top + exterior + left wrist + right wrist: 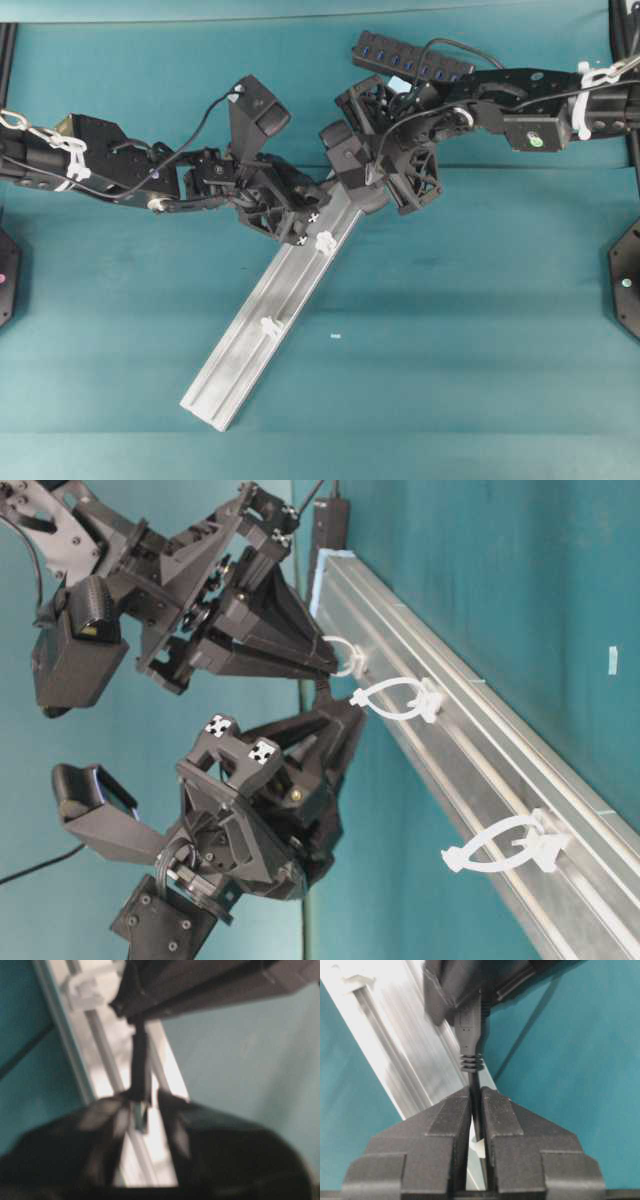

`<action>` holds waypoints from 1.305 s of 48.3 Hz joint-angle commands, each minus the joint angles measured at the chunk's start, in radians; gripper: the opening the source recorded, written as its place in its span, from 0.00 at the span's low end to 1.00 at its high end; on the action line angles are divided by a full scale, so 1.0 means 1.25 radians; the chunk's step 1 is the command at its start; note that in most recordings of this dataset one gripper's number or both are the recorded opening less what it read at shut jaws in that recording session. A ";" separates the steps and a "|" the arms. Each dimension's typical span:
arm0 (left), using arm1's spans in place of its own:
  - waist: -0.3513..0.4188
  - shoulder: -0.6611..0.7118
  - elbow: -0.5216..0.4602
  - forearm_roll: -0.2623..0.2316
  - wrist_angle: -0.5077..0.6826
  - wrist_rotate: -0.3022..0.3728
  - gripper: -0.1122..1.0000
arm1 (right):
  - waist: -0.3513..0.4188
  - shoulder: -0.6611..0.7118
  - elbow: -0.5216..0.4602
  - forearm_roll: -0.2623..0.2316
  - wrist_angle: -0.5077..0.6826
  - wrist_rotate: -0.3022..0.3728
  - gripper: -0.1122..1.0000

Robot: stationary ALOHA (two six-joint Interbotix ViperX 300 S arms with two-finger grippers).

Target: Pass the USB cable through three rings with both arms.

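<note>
The silver rail (262, 335) lies diagonally on the teal table (480, 330), carrying white rings (398, 699). Right gripper (475, 1097): fingers clamped on the black cable (474, 1077) just behind its plug. Left gripper (148, 1102): fingers parted narrowly, the plug's metal tip between them, grip uncertain. No containers present.

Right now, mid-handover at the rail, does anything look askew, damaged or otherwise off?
Nothing looks damaged or spilled. The right hand is shut on the USB cable just behind its plug, and the left hand sits open around the plug tip. The rail lies diagonally. Two rings ahead are unthreaded. One small white fleck lies on the table.
</note>
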 commanded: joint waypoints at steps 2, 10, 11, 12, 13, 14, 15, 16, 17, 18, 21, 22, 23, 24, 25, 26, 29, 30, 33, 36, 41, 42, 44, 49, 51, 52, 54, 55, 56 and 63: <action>-0.002 -0.029 -0.010 0.002 0.002 -0.006 0.60 | 0.004 -0.001 -0.007 -0.006 -0.002 0.007 0.18; -0.010 -0.081 0.016 0.002 0.053 -0.012 0.96 | 0.006 -0.001 -0.011 -0.034 0.001 0.007 0.18; -0.011 -0.090 0.021 0.002 0.063 -0.012 0.97 | 0.007 -0.001 -0.012 -0.039 0.005 0.006 0.18; -0.011 -0.098 0.027 0.002 0.070 -0.012 0.97 | 0.007 0.000 -0.013 -0.042 0.007 0.006 0.18; -0.012 -0.109 0.034 0.002 0.079 -0.012 0.97 | 0.007 0.000 -0.013 -0.045 0.011 0.005 0.18; -0.015 -0.119 0.040 0.002 0.086 -0.013 0.96 | 0.009 0.001 -0.016 -0.050 0.016 0.004 0.18; -0.015 -0.129 0.048 0.002 0.092 -0.013 0.95 | 0.010 0.001 -0.017 -0.054 0.021 0.004 0.18; -0.016 -0.139 0.056 0.002 0.098 -0.013 0.95 | 0.011 0.002 -0.018 -0.058 0.027 0.002 0.18; -0.016 -0.150 0.065 0.002 0.102 -0.013 0.94 | 0.012 0.004 -0.020 -0.063 0.034 -0.001 0.18; -0.017 -0.167 0.079 0.002 0.108 -0.013 0.94 | 0.013 0.005 -0.021 -0.069 0.040 -0.005 0.18; -0.017 -0.202 0.104 0.001 0.113 -0.015 0.95 | 0.018 0.006 -0.025 -0.092 0.065 -0.020 0.18; -0.017 -0.214 0.114 0.002 0.113 -0.015 0.95 | 0.021 0.007 -0.025 -0.098 0.070 -0.025 0.18; -0.017 -0.226 0.123 0.002 0.113 -0.016 0.95 | 0.023 0.006 -0.025 -0.102 0.074 -0.028 0.18; -0.018 -0.238 0.130 0.001 0.113 -0.016 0.95 | 0.025 0.007 -0.025 -0.104 0.077 -0.033 0.18; -0.017 -0.248 0.137 0.001 0.114 -0.016 0.95 | 0.026 0.006 -0.025 -0.108 0.081 -0.037 0.18; -0.017 -0.259 0.146 0.002 0.115 -0.016 0.95 | 0.028 0.007 -0.025 -0.110 0.082 -0.040 0.18; -0.017 -0.293 0.164 0.002 0.117 -0.020 0.95 | 0.033 0.007 -0.025 -0.118 0.087 -0.045 0.18; -0.017 -0.306 0.172 0.001 0.117 -0.021 0.95 | 0.034 0.007 -0.025 -0.118 0.087 -0.048 0.18; -0.018 -0.339 0.188 0.001 0.119 -0.022 0.95 | 0.038 0.007 -0.023 -0.118 0.088 -0.054 0.18; -0.017 -0.373 0.207 0.002 0.125 -0.023 0.95 | 0.043 0.007 -0.021 -0.118 0.091 -0.064 0.18; -0.018 -0.417 0.229 0.002 0.145 -0.026 0.95 | 0.059 0.005 -0.018 -0.118 0.097 -0.087 0.18; -0.017 -0.427 0.233 0.002 0.151 -0.028 0.95 | 0.063 0.005 -0.018 -0.119 0.098 -0.090 0.18; -0.018 -0.441 0.241 0.002 0.162 -0.032 0.95 | 0.067 0.005 -0.018 -0.118 0.099 -0.094 0.18; -0.017 -0.466 0.255 0.002 0.188 -0.042 0.95 | 0.081 0.007 -0.020 -0.118 0.098 -0.097 0.18; -0.017 -0.474 0.261 0.002 0.193 -0.043 0.95 | 0.083 0.009 -0.020 -0.119 0.098 -0.097 0.18; -0.017 -0.477 0.263 0.001 0.194 -0.044 0.95 | 0.085 0.010 -0.020 -0.118 0.098 -0.097 0.18; -0.017 -0.482 0.266 0.002 0.194 -0.044 0.95 | 0.086 0.012 -0.020 -0.119 0.098 -0.098 0.18; -0.017 -0.485 0.269 0.002 0.194 -0.044 0.95 | 0.086 0.013 -0.020 -0.118 0.098 -0.098 0.18; -0.018 -0.488 0.271 0.002 0.194 -0.045 0.95 | 0.087 0.013 -0.020 -0.118 0.098 -0.098 0.18; -0.017 -0.495 0.272 0.002 0.195 -0.044 0.95 | 0.087 0.026 -0.021 -0.119 0.098 -0.097 0.18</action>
